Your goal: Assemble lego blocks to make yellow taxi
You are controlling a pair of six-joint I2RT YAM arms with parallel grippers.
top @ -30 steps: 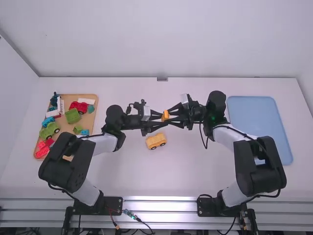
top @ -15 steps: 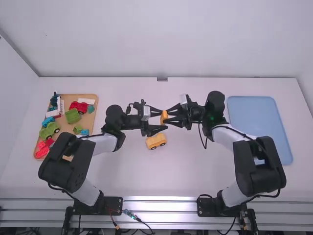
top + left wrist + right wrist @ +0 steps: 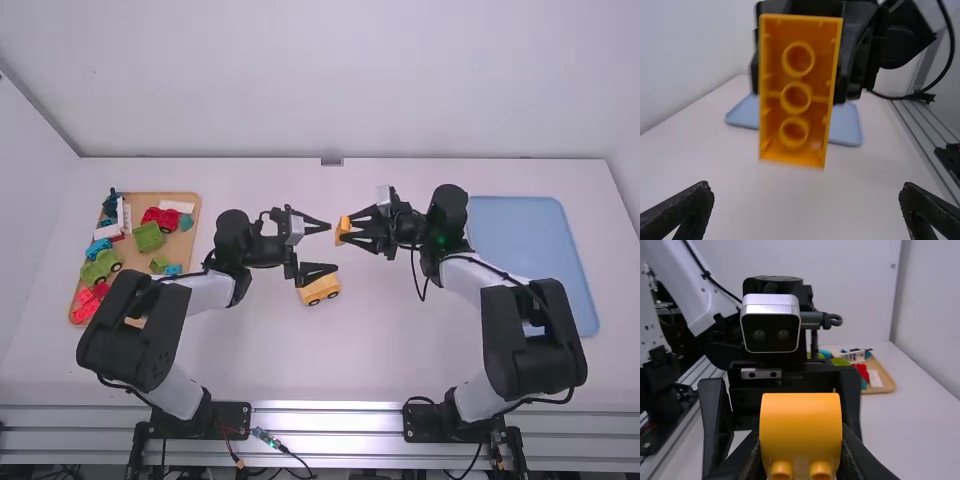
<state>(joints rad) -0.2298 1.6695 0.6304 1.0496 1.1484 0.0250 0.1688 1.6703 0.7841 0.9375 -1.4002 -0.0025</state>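
While aloft, block in end effector

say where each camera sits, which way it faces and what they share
High view: above and behind, looking forward and down at the table; left arm and right arm show.
Left wrist view: on the left wrist, facing the block and blue tray; its own open fingers show.
Right wrist view: on the right wrist, facing the left end effector and brown tray; its fingers grip the block.
All three share the block.
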